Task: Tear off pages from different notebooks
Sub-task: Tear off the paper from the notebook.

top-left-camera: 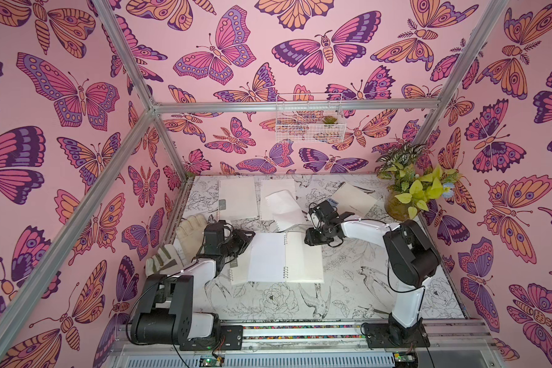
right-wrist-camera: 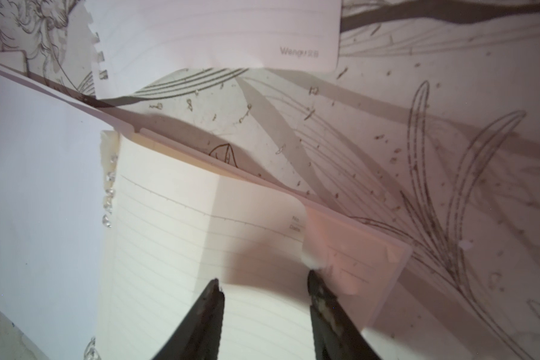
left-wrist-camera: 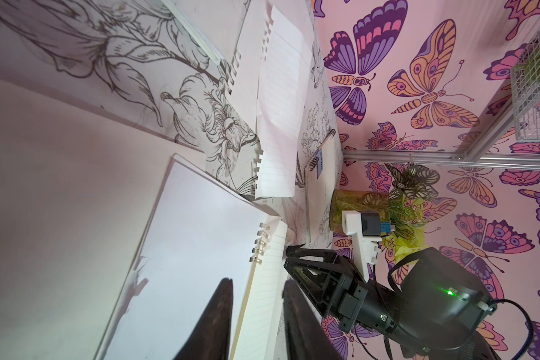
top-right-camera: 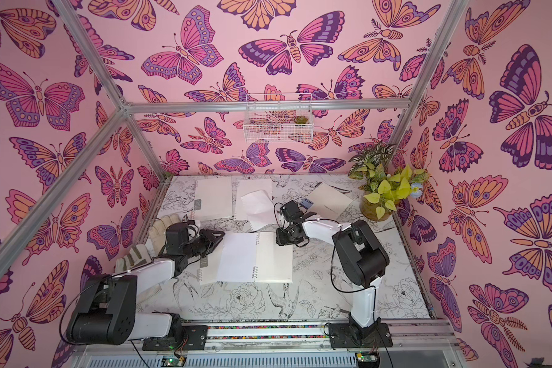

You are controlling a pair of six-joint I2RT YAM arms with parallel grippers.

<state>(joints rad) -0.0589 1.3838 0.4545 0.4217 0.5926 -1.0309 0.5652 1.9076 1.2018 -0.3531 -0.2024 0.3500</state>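
1. Now the open notebook (top-left-camera: 303, 258) lies in the middle of the table (top-left-camera: 380, 286); the right claw (right-wrist-camera: 262, 283) stands spread over the far outer corner of its lined page (right-wrist-camera: 184, 224). Close it on this one sheet only.
2. The left claw (left-wrist-camera: 258, 283), partly spread and pinching nothing I can see, sits at the notebook's left side; press down there.
3. Pull away from the rings (right-wrist-camera: 108, 199) slowly.

Left arm (top-left-camera: 201, 268) hides part of the gloves (top-left-camera: 188, 231) and the left edge of the open notebook (top-left-camera: 303, 258); right arm (top-left-camera: 364, 227) covers a near corner of the CAMP notebook (top-left-camera: 355, 197).
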